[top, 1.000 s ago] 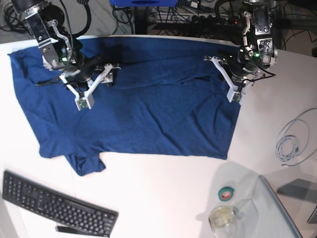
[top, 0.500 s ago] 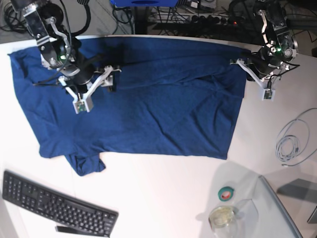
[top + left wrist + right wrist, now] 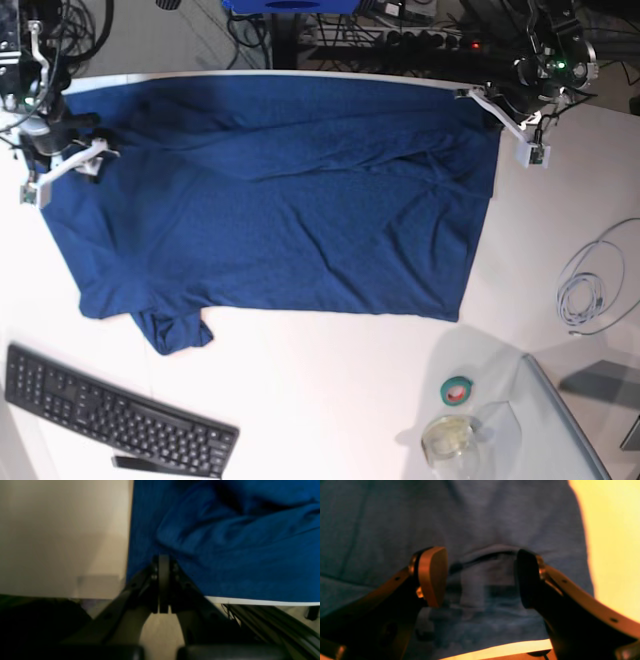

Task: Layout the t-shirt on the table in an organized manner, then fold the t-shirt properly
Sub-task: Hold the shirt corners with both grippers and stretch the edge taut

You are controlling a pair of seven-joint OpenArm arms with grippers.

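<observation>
The t-shirt (image 3: 280,200) lies spread across the far half of the table (image 3: 330,400), its hem edge toward the right and a short sleeve (image 3: 175,328) folded under at the lower left corner, near the keyboard (image 3: 110,415). Creases run across its upper part, and its far edge lies along the table's back rim. The left gripper (image 3: 497,110) sits at the shirt's upper right corner with its jaws pressed together; in the left wrist view the closed fingertips (image 3: 163,565) meet right at the cloth's corner edge, seemingly pinching it. The right gripper (image 3: 60,165) hangs over the shirt's upper left edge with its jaws spread wide; in the right wrist view the two pads (image 3: 432,576) stand apart above the fabric, holding nothing. A roll of tape (image 3: 458,391), a glass (image 3: 450,440) and a coiled cable (image 3: 590,285) rest on the table to the right, well apart from the shirt.
</observation>
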